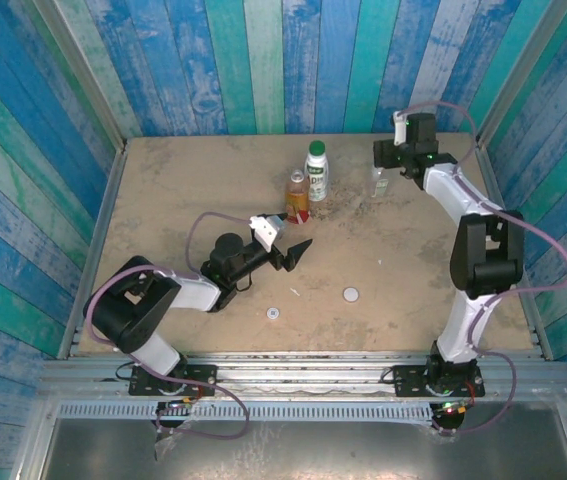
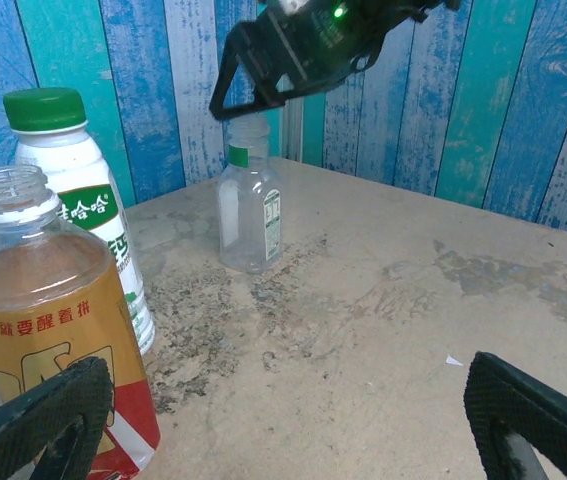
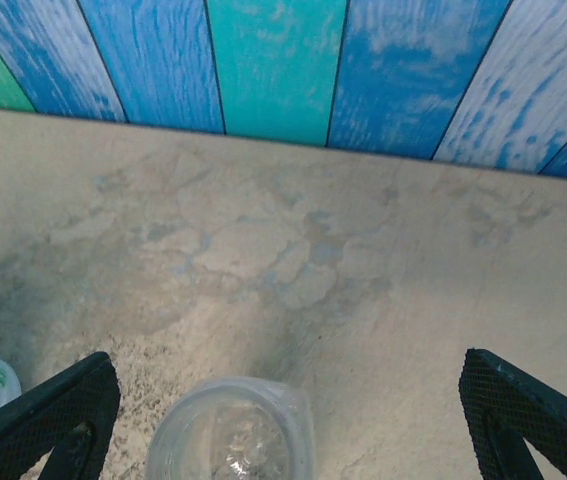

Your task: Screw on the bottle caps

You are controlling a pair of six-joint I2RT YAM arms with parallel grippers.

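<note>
Your left wrist view shows the left jaws wide open and empty, the uncapped amber bottle (image 2: 48,330) just ahead and the green-capped white bottle (image 2: 73,190) behind it. The right jaws gape around the clear bottle (image 3: 231,435) without touching it. Overhead, a white cap (image 1: 350,294) and a smaller cap (image 1: 274,313) lie on the desk (image 1: 183,190), nearer the left jaws

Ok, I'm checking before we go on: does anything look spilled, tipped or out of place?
Nothing spilled or tipped: the white bottle, amber bottle and clear bottle stand upright. Odd only: the amber bottle is uncapped, while a white cap and a smaller cap lie loose toward the table's front, apart from the bottles.
</note>
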